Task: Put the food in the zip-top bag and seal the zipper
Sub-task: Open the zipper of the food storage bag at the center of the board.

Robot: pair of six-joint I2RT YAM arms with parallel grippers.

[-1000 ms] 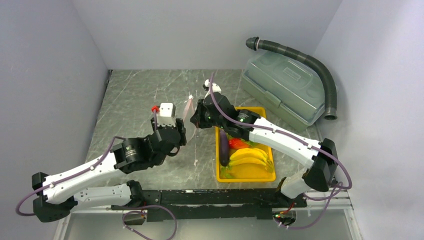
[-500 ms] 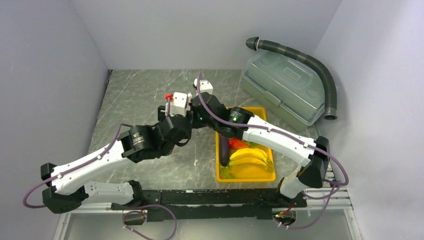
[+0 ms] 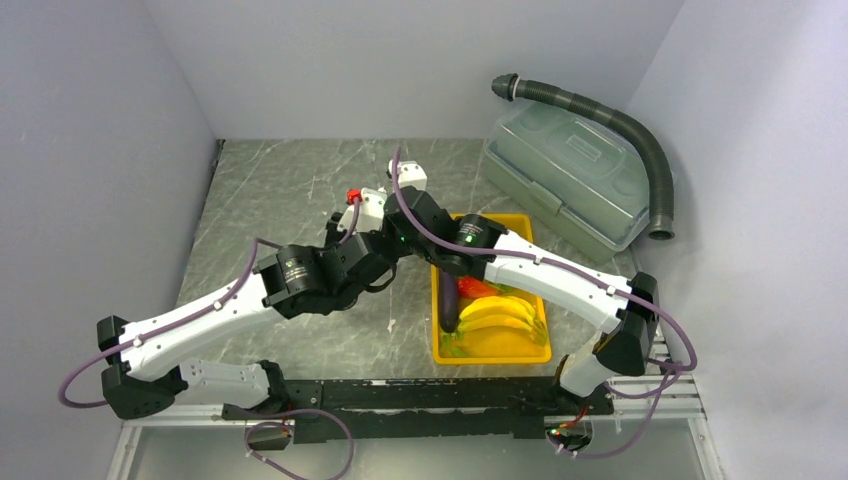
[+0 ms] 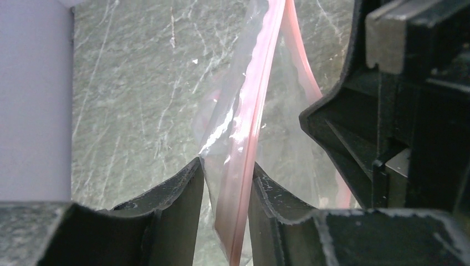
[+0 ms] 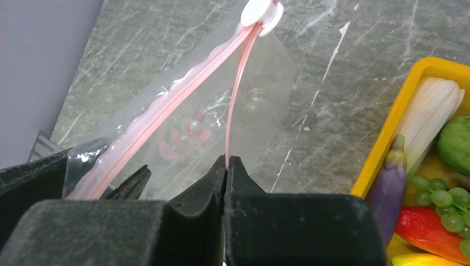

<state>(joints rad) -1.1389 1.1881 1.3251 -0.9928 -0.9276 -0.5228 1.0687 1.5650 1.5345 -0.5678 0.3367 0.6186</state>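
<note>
The clear zip-top bag (image 5: 260,100) hangs above the table with its mouth spread, and its pink zipper (image 5: 183,94) ends at a white slider (image 5: 261,15). My right gripper (image 5: 227,160) is shut on one lip of the zipper. My left gripper (image 4: 227,172) is open, with the other lip of the pink zipper (image 4: 249,111) between its jaws. In the top view the two grippers meet, left (image 3: 372,247) and right (image 3: 393,240), and hide the bag. The food lies in the yellow tray (image 3: 490,352): bananas (image 3: 497,315), eggplant (image 3: 449,300) and red pepper (image 3: 478,288).
A grey-green lidded box (image 3: 570,175) stands at the back right, with a dark corrugated hose (image 3: 640,140) curving round it. Grey walls close in the table on three sides. The tray's rim (image 5: 404,105) lies just right of the bag.
My left arm has swung right and forward until its jaws straddle the bag's strip. The right gripper, still holding the bag, has turned a little.
</note>
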